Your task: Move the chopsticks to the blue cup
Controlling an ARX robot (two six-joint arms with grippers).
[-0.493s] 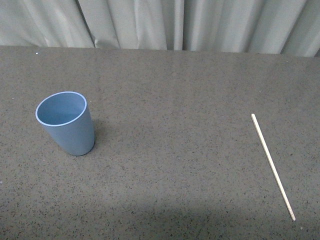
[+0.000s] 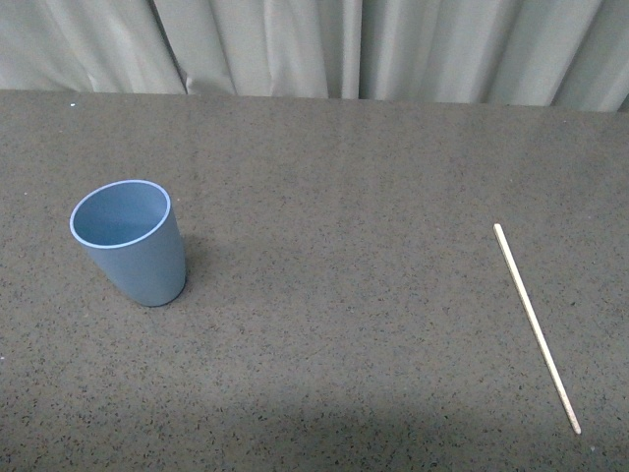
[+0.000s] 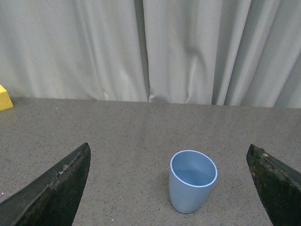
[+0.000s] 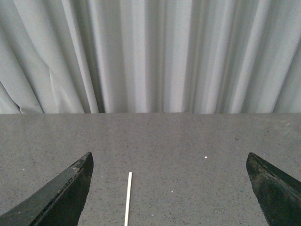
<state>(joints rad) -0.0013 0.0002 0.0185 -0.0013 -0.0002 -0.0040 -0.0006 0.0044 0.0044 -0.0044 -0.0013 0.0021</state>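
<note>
The blue cup (image 2: 132,242) stands upright and empty on the left of the dark speckled table. It also shows in the left wrist view (image 3: 192,181), between and beyond the wide-open fingers of my left gripper (image 3: 169,157). The chopstick (image 2: 536,324), a thin pale stick, lies flat at the right of the table, running from the far end toward the near right. Its far end shows in the right wrist view (image 4: 127,197), between the open fingers of my right gripper (image 4: 169,157), nearer one finger. Neither gripper shows in the front view. Both are empty.
A grey pleated curtain (image 2: 324,44) hangs behind the table's far edge. A yellow block (image 3: 4,98) sits at the table's edge in the left wrist view. The dark table (image 2: 334,256) lies between cup and chopstick.
</note>
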